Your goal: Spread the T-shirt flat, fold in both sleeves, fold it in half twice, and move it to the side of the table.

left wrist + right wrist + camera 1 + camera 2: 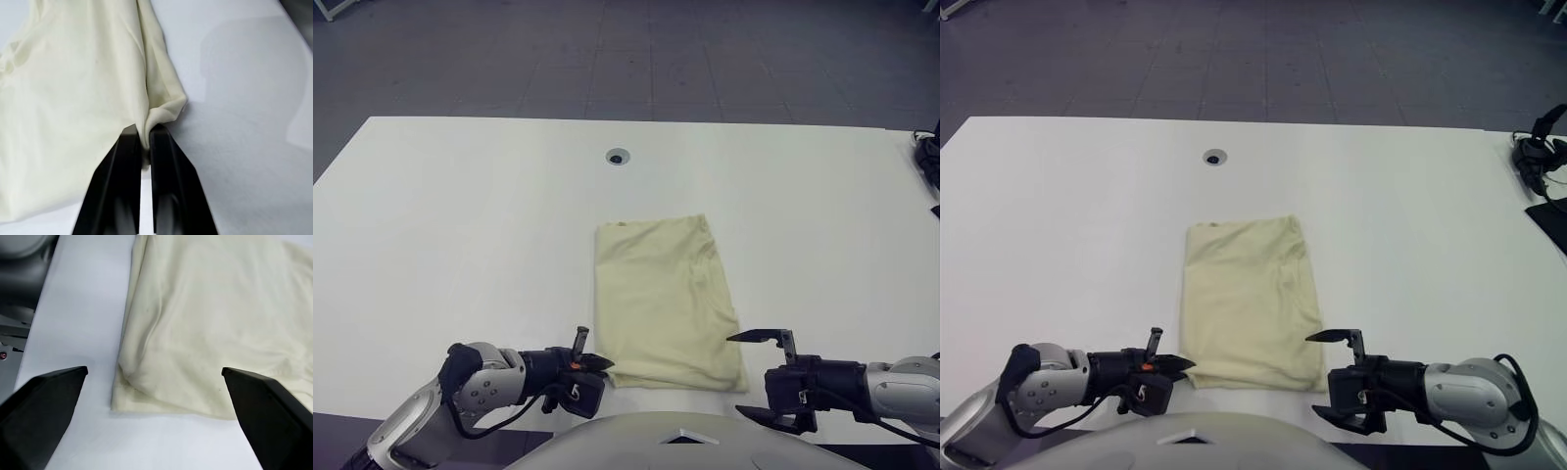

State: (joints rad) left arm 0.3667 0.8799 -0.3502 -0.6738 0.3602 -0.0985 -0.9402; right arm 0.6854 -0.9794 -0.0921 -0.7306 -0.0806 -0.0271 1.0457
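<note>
**Fold-in-half stage, near hem being taken up.** The T-shirt [666,304] lies on the table [460,215] as a narrow, layered rectangle with no sleeve protruding. It extends forward from both end effectors and spans the gap between them.

The left end effector [142,134] is clenched on the shirt's nearest left corner. The cloth is pinched into a small upright ridge between its fingers, which suggests it grips all the layers rather than only the top one.

The right end effector [744,375] is released, with its fingers spread wide on either side of the nearest right corner. It sits just beside the cloth and apparently does not touch it.

This placement probably prepares a two-corner lift: holding both ends of the near hem would let it travel evenly toward the far edge. The right side would need to close first, because lifting from one corner alone could skew the fold. A cable port [618,156] lies well beyond the shirt.
</note>
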